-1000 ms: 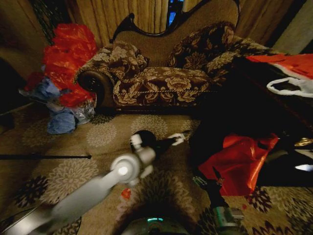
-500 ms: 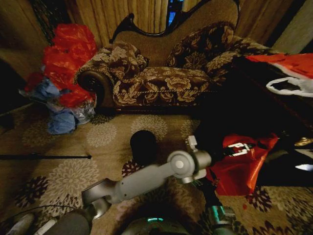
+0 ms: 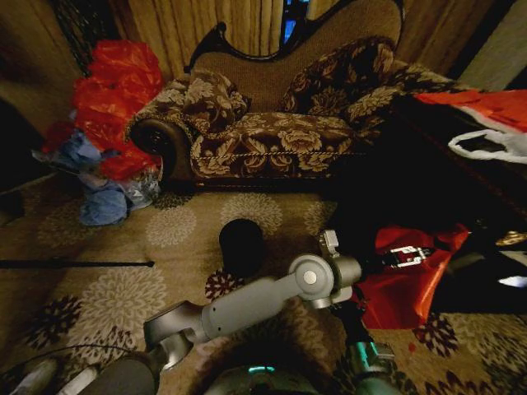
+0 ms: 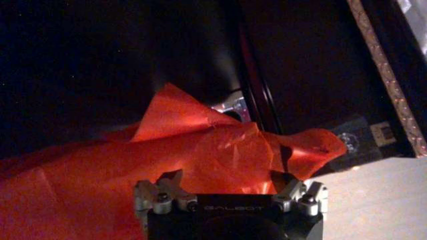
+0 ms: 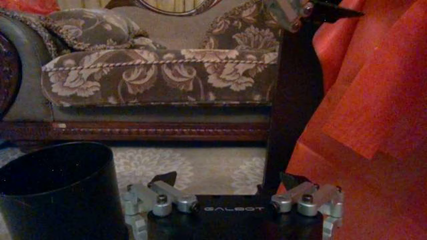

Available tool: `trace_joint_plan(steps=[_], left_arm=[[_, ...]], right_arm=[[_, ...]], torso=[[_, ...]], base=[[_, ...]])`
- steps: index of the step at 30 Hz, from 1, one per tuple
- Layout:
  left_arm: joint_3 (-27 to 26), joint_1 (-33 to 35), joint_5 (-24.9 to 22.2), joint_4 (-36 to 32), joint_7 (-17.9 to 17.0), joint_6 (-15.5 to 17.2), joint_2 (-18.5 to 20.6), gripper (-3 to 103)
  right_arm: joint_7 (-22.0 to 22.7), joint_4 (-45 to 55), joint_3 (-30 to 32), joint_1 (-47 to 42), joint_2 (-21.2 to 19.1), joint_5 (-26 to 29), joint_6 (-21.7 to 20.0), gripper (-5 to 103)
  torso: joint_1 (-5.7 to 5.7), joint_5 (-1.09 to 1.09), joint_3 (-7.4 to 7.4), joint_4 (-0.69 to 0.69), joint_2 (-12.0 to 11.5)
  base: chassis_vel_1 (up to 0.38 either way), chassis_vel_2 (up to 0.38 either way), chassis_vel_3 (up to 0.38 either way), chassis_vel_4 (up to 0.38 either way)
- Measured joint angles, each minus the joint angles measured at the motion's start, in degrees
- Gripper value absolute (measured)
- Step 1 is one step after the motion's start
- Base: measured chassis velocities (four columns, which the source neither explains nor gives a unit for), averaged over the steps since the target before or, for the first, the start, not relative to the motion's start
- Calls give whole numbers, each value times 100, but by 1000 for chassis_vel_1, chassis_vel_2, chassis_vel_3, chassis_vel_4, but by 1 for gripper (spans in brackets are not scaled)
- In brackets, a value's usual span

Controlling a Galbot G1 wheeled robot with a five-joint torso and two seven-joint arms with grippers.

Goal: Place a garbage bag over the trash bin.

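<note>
Head view: left hand (image 3: 409, 256) reaching across onto garbage bag (image 3: 403, 284), draped off dark table (image 3: 461, 206) edge; trash bin (image 3: 241, 244) waiting bare on carpet.

Left wrist view: fingers spread, empty, poised over bag for pinching.

Right wrist view: right hand (image 5: 230, 181) open, empty, beside bin.

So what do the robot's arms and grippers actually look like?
The left arm is smooth grey tubing with round silver joints. Each wrist ends in a black block lettered GALBOT, as on the left gripper and right gripper, with silver bolted brackets and dark pointed fingertips.

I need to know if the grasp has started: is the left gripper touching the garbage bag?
Cannot tell. The left gripper sits open right over the garbage bag in the left wrist view, showing neither contact nor gap.
</note>
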Motion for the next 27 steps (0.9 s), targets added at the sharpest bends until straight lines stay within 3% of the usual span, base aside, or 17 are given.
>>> trace_joint_plan(steps=[4, 6, 8, 9, 11, 13, 14, 18, 24, 27], left_arm=[[3, -7, 41, 126, 2, 0, -141, 80], [23, -8, 93, 226, 3, -1, -252, 70], [27, -8, 102, 243, 6, -1, -272, 70], [32, -4, 124, 275, 11, 0, -317, 59], [37, 10, 140, 286, 7, 1, -355, 53], [42, 18, 145, 275, -3, 0, -359, 47], [47, 22, 153, 252, -9, -3, -355, 36], [57, 28, 194, 228, -16, -7, -334, 32], [75, 87, 283, 82, -52, -14, -239, 4], [78, 129, 307, 29, -74, -19, -181, 0]], right_arm=[[3, -11, -2, 7, -22, 10, -7, 100], [3, -11, -4, -5, -44, 10, -8, 100], [3, -11, -4, -10, -46, 10, -8, 100], [3, -11, -3, -23, -48, 10, -8, 100], [3, -13, 2, -28, -51, 8, -6, 100], [3, -22, 5, -28, -56, 7, -4, 100], [3, -31, 5, -23, -60, 6, -3, 100], [3, -49, -1, -5, -61, 6, 0, 100], [1, -84, -20, 18, -89, 4, 8, 100], [-2, -101, -20, 22, -104, 4, 10, 100]], torso=[[0, 0, 0, -2, 0], [0, 0, 0, -1, 0], [0, 0, 0, -1, 0], [0, 0, 0, -1, 0], [0, 0, 0, -2, 0], [0, 0, 0, -1, 0], [0, 0, 0, -1, 0], [0, 0, 0, -1, 0], [0, 0, 0, -1, 0], [0, -1, 0, -1, 0]], base=[[0, 0, 0, 0], [0, 0, 0, 0], [0, 0, 0, 0], [0, 0, 0, 0], [0, 0, 0, 0], [0, 0, 0, 0], [0, 0, 0, 0], [0, 0, 0, 0], [0, 0, 0, 0], [0, 0, 0, 0]])
